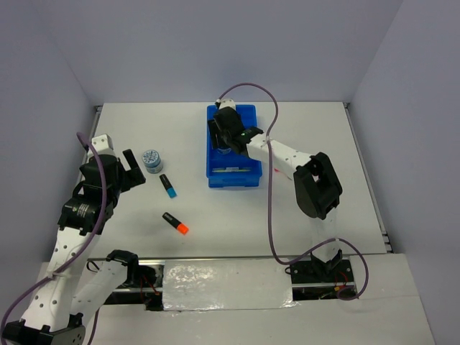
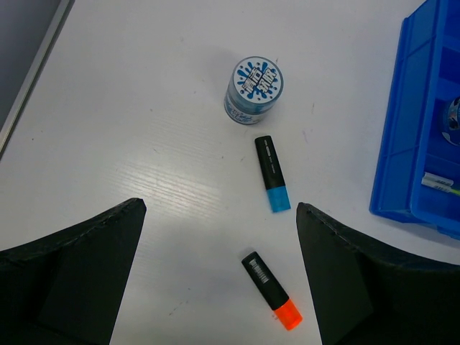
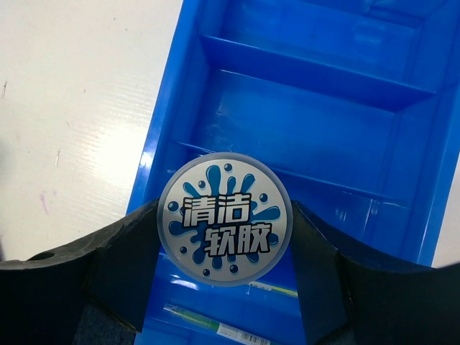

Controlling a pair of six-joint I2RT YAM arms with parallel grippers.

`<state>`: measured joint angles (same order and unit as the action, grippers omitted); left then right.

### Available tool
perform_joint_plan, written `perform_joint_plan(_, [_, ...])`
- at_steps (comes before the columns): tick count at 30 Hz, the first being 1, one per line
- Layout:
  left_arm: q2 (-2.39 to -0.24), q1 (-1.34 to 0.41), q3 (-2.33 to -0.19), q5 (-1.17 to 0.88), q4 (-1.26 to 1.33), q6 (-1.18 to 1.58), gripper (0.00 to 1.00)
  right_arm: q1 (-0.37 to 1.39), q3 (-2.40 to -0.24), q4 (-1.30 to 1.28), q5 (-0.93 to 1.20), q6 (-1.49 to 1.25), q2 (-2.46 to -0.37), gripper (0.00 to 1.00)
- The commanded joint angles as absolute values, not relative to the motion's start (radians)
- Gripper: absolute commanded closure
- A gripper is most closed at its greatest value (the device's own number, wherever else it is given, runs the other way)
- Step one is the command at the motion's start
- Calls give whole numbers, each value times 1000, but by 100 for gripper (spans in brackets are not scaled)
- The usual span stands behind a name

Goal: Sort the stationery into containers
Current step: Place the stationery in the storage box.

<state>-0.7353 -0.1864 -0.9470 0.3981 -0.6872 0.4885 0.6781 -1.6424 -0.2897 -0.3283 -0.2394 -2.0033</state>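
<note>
- Right wrist view, closest thing: a round tub [image 3: 224, 219] with a grey lid. It carries a blue splash graphic and white characters reading 清洁软胶.
- The right pincer [image 3: 224, 287] is clamped on this tub, with a black finger pressed to each side.
- The tub sits over the bright blue tray [image 3: 162, 136], above the crosswise dividers. I cannot tell whether it touches the tray floor.
- Thin pale sticks [image 3: 215, 323], one with a green-printed band, lie in the compartment just below the tub. That print is too small to read.
- Left wrist view: a second tub [image 2: 254, 90] stands upright on the white table [image 2: 129, 108]. Its lid has the same splash design, but the characters are not legible at this size.
- Just beside it lies a blue-ended marker [image 2: 272, 172]. An orange-ended marker [image 2: 272, 290] is nearer the camera, apart from the first. Both have white print on black bodies; the orange one's looks like a barcode.
- The left pincer [image 2: 219, 208] is spread wide with nothing between its fingers, above the table.
- The same view catches the tray's edge, where the sticks and a sliver of the gripped tub sit in neighbouring compartments.
- Top view: the right wrist covers the tray's middle and hides most of the gripped tub. A purple cable [image 1: 272, 208] loops from that arm down to its base.
</note>
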Motion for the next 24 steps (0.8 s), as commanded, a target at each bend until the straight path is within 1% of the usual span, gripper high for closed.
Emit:
perform_joint_plan(1, [-733,-181,-965,391,-653,462,1,678,-1635,-207,-330,-252,-2006,99])
perform_joint_plan(12, [-741,-181,-965,385,-650,462,1,680,-1543,-169,-313,-272,-1954,99])
perform_joint_plan(15, [-744,-181,-965,382,-650,460,1,680,-1561,-179,-313,-267,-1979,95])
perform_joint_plan(16, [-744,-179,-965,382,-652,459,1,680,-1569,-187,-314,-267,-1985,92])
perform_joint_plan(17, [-745,-179,-966,383,-652,460,1,678,-1575,-199,-316,-268,-1990,81])
perform_joint_plan(18, [-746,-179,-965,382,-650,459,0,680,-1580,-196,-316,-268,-1991,74])
perform_joint_plan(19, [-746,-179,-965,380,-650,460,1,680,-1577,-192,-314,-271,-1991,63])
perform_joint_plan(20, [-746,-179,-965,380,-650,459,1,680,-1575,-192,-313,-272,-1988,63])
perform_joint_plan(21, [-746,-179,-965,380,-649,459,1,680,-1572,-189,-316,-275,-1985,55])
perform_joint_plan(22, [-747,-179,-965,379,-650,459,1,678,-1571,-189,-314,-276,-1980,51])
perform_joint_plan(23, [-750,-179,-965,376,-650,457,1,680,-1572,-189,-313,-278,-1979,42])
perform_joint_plan(24, [-750,-179,-965,376,-649,459,1,680,-1574,-192,-314,-278,-1976,36])
